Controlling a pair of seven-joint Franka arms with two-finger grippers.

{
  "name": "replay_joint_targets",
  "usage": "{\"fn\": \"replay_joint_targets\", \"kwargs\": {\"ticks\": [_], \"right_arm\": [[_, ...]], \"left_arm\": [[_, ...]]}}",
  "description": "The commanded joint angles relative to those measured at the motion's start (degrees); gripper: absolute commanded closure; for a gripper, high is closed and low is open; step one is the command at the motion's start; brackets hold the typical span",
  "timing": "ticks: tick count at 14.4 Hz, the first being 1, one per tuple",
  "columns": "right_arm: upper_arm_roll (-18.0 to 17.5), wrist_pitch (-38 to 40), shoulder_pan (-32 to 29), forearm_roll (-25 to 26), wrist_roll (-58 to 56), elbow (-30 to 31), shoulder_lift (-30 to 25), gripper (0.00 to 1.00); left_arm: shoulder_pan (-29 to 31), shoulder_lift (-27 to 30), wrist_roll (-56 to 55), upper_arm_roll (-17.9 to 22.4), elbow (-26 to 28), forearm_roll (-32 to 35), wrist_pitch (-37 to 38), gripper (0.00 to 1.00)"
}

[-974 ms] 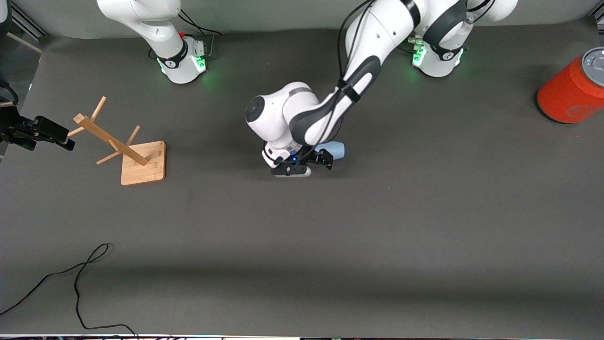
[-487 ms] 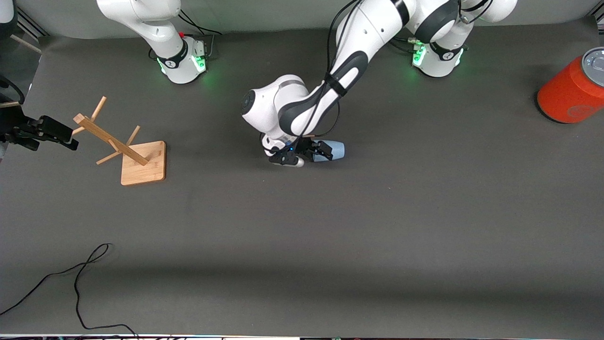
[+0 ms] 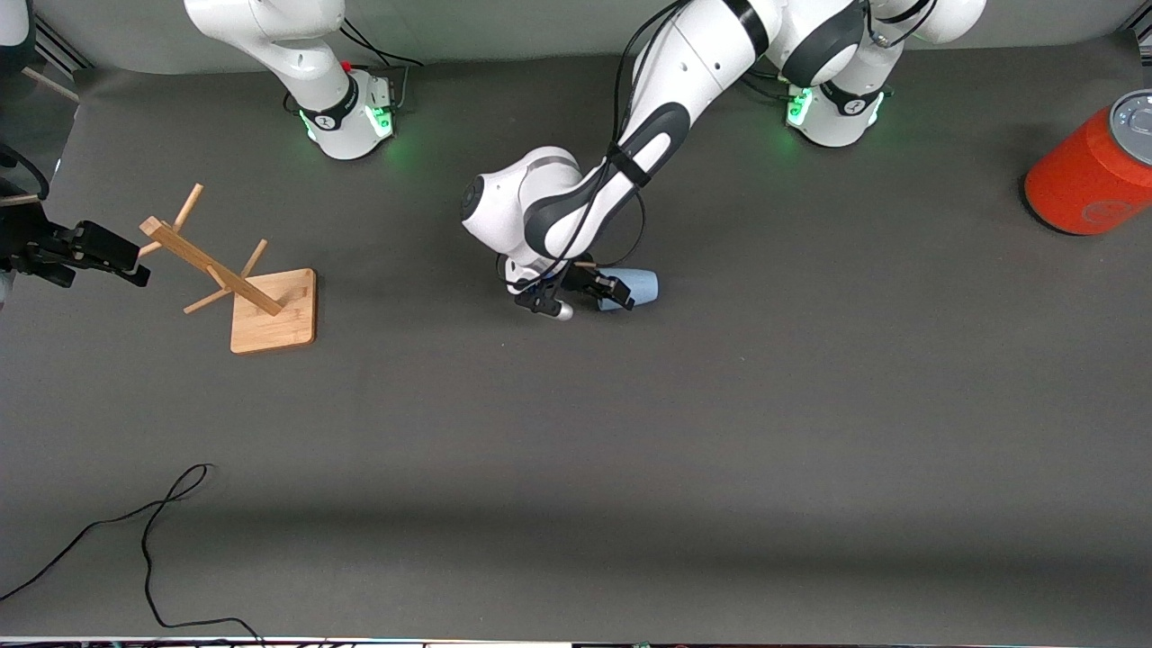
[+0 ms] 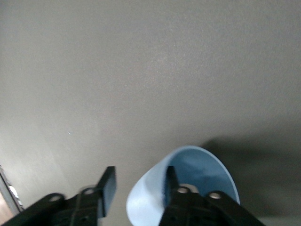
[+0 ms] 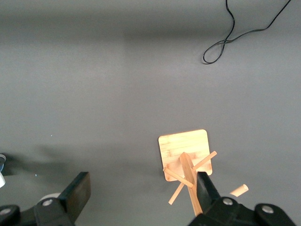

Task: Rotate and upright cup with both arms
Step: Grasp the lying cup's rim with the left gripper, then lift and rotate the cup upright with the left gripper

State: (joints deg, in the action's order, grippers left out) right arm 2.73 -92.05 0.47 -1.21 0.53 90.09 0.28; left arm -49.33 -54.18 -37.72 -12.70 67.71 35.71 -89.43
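The pale blue cup (image 3: 641, 286) lies on its side on the grey mat in the middle of the table, its mouth toward the right arm's end. My left gripper (image 3: 619, 292) is open at the cup's mouth. In the left wrist view the left gripper (image 4: 139, 184) straddles the cup's wall: one finger is inside the cup (image 4: 202, 167), the other outside. My right gripper (image 3: 126, 259) is open and empty, waiting over the right arm's end of the table beside the wooden rack (image 3: 270, 310). In the right wrist view the right gripper (image 5: 141, 188) is above the rack (image 5: 186, 157).
A big orange cylinder with a grey lid (image 3: 1093, 171) lies at the left arm's end of the table. A black cable (image 3: 153, 531) loops on the mat near the front camera, at the right arm's end; it also shows in the right wrist view (image 5: 235, 37).
My left wrist has turned and the left gripper has shifted away from the front camera, onto the cup's mouth. The cup has not moved. The right arm has barely moved.
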Motion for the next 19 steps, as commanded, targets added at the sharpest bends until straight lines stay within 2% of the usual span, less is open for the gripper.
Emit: {"fn": "replay_joint_targets", "kwargs": {"ticks": [1,6,9,11,13,16,18,19], "right_arm": [[0.87,-0.5,0.93,0.68,-1.32,0.88,-0.63,0.0],[0.87,-0.06,0.93,0.59,-1.32,0.88,-0.63,0.0],[0.87,-0.06,1.02,0.59,-1.32,0.88,-0.63,0.0],[0.96,0.12,0.93,0.59,-1.06,0.97,-0.72,0.0],[0.96,0.2,0.93,0.59,-0.88,0.79,-0.8,0.0],[1.05,0.73,0.85,0.59,-0.53,0.62,-0.89,0.0],[1.05,0.73,0.85,0.59,-0.53,0.7,-0.8,0.0],[1.05,0.73,0.76,0.59,-0.53,0.62,-0.8,0.0]], "left_arm": [[-0.77,0.39,3.18,0.57,-0.39,1.38,2.77,1.0],[0.63,2.41,3.27,0.74,-1.09,1.11,6.53,1.0],[6.34,9.15,3.01,0.3,-1.09,-0.46,10.58,1.0],[8.8,14.6,0.39,0.65,-1.09,-4.84,10.42,1.0],[14.59,20.75,-2.25,0.48,-0.48,-11.42,8.76,1.0],[20.56,29.45,-6.47,0.48,3.81,-18.38,3.32,1.0],[24.26,35.51,-7.19,0.57,11.17,-22.16,-2.47,1.0],[26.02,38.85,-7.36,0.48,16.95,-22.7,-7.29,1.0]]}}
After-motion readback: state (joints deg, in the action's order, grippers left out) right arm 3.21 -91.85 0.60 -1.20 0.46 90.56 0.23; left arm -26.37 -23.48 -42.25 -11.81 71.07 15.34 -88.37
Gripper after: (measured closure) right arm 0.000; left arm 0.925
